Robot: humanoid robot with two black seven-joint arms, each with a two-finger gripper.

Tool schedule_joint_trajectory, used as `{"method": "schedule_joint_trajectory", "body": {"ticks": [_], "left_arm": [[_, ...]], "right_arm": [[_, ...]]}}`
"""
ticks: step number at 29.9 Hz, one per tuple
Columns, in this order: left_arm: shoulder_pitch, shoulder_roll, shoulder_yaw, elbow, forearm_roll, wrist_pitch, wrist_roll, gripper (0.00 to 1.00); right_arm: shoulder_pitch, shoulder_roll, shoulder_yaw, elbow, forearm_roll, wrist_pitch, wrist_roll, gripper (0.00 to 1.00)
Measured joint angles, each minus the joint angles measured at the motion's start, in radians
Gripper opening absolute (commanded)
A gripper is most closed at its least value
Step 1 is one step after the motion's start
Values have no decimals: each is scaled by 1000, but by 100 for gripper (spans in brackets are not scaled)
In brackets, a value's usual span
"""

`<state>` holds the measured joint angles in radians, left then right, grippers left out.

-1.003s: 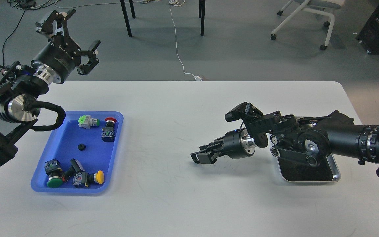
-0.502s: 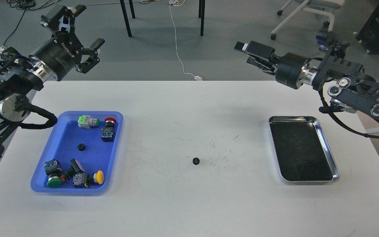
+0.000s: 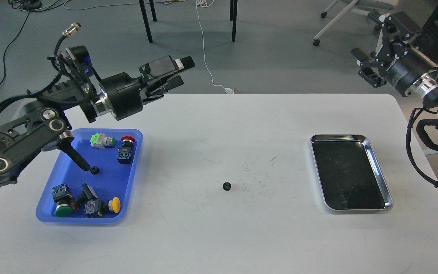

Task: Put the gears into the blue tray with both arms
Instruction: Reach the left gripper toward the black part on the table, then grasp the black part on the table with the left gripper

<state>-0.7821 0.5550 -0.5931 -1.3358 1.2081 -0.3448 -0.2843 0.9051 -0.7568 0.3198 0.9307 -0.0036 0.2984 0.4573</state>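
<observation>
One small black gear (image 3: 226, 186) lies alone on the white table near its middle. A second gear (image 3: 94, 169) rests inside the blue tray (image 3: 109, 179) at the left, among several coloured push-button switches. My left gripper (image 3: 178, 72) hovers above the table's back edge, up and to the right of the tray. It points right, its fingers apart and holding nothing. My right gripper (image 3: 375, 42) is raised off the table's far right corner, open and empty. Both grippers are far from the loose gear.
A shiny steel tray (image 3: 379, 171) with a dark bottom sits at the right of the table. My left forearm (image 3: 21, 140) overhangs the blue tray's back left corner. Chair legs and cables are on the floor beyond the table.
The right arm let the gear go on the table's middle, then pulled back up to the far right. The left gripper swung right and turned sideways over the back edge.
</observation>
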Motion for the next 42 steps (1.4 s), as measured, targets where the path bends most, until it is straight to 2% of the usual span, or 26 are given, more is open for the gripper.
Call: {"method": "schedule_joint_trajectory", "body": {"ticks": [7,9,12,15,17,19,23,25,28,37,42], "left_arm": [[-3,-109,93,-16,390,28,2,91],[-3,-137,133,-17,542,72,2,90],[0,-180,225,-9,747,182,2,89],[1,-215,328,17,859,259,4,78],[3,-245,369,51,904,279,7,74],[12,-279,385,93,943,286,8,69],[41,-323,391,191,971,288,9,66],[47,-333,393,223,973,288,9,56],[50,-337,395,256,974,288,9,53],[85,-321,397,288,974,287,6,52],[101,-316,397,288,974,287,6,42]], "right_arm": [[-137,-26,20,-40,98,88,12,98],[-178,-32,49,-46,122,113,14,98],[-242,-37,110,-48,143,149,14,98],[-288,-37,152,-47,146,172,14,98],[-306,-38,169,-47,146,178,14,98],[-319,-38,176,-46,146,179,14,98],[-337,-38,178,-45,146,180,16,98],[-340,-38,179,-44,146,181,19,98],[-340,-38,183,-44,146,182,23,98],[-341,-34,193,-39,146,183,23,98],[-341,-32,212,-38,146,184,23,98]]}}
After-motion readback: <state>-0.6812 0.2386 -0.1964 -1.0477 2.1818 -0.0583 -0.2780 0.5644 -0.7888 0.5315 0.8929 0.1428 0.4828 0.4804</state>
